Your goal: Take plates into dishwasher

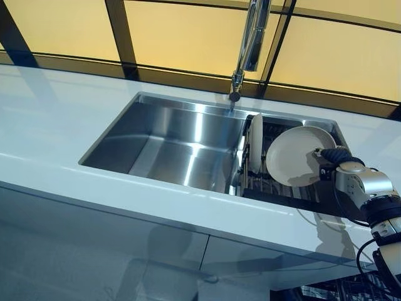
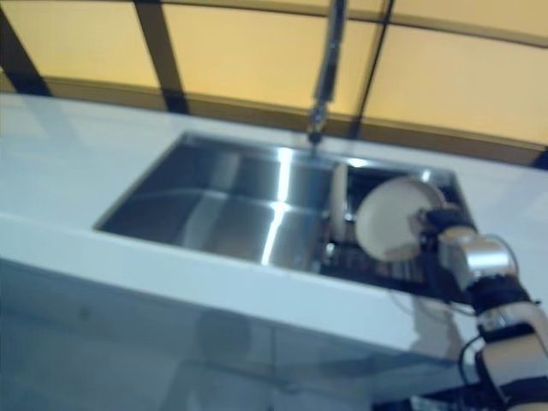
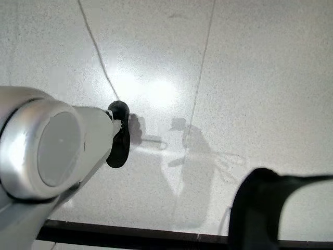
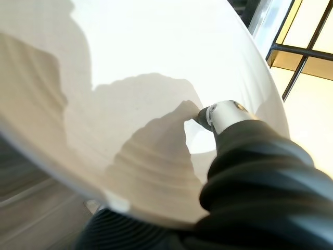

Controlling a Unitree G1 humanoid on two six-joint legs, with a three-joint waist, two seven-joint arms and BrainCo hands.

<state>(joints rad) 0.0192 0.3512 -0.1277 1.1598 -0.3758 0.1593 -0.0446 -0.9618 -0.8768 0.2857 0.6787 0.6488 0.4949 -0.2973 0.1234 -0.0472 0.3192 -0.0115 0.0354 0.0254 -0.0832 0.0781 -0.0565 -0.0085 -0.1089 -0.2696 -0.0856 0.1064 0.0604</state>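
Observation:
A round white plate is tilted on edge over the dark dish rack in the right part of the sink. My right hand is shut on its right rim. In the right wrist view the thumb presses on the plate's face, and the other fingers are hidden behind it. A second white plate stands upright in the rack just to the left. My left hand shows only in the left wrist view, hanging over a pale floor.
The steel sink basin is sunk into a white counter. A tall faucet rises behind it, close to the upright plate. Yellow panels with dark frames run behind the counter. White cabinet fronts are below.

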